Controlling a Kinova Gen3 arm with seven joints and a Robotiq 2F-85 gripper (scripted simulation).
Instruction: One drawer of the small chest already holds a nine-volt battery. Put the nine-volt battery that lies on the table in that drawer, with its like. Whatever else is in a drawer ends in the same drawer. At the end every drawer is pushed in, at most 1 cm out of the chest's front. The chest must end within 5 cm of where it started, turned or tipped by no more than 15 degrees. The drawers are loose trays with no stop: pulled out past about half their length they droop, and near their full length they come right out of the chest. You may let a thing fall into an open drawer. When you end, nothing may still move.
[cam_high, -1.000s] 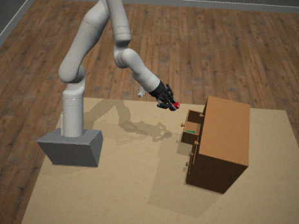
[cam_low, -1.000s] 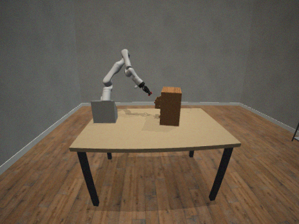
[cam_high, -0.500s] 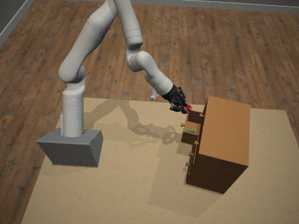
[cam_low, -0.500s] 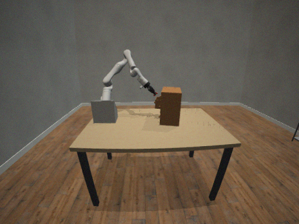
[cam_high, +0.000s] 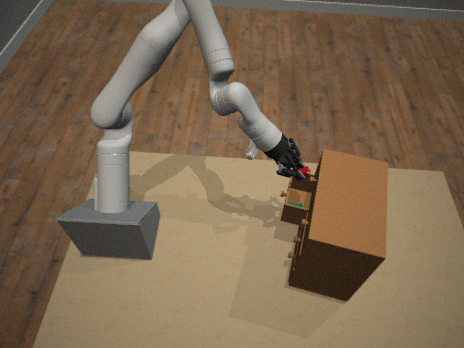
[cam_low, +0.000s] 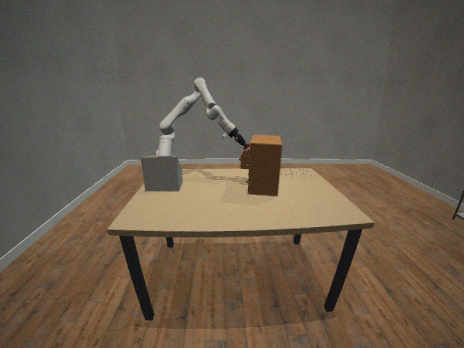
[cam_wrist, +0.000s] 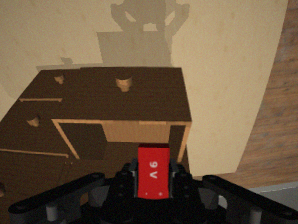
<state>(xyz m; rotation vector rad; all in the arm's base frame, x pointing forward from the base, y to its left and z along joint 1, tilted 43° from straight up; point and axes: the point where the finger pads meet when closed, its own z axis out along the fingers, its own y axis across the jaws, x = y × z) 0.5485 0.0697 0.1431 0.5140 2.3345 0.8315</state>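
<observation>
Tabletop (cam_high: 175, 280) (cam_low: 240, 210) (cam_wrist: 225, 65) chest's (cam_high: 352, 200) (cam_low: 265, 165) (cam_wrist: 30, 175) open drawer (cam_high: 295, 212) (cam_low: 244, 159) (cam_wrist: 145, 100) holds something green (cam_high: 295, 204).

Arm bent, angled down to the right, fingers (cam_high: 298, 173) (cam_low: 246, 146) apparently part-closed

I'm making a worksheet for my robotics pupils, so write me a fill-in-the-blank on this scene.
The battery in the gripper is coloured ____. Printed on it are a digit, ____, and a letter. The pulled-out drawer holds something coloured ____. The chest stands on the ____.

Missing words: red; 9; green; table.
</observation>
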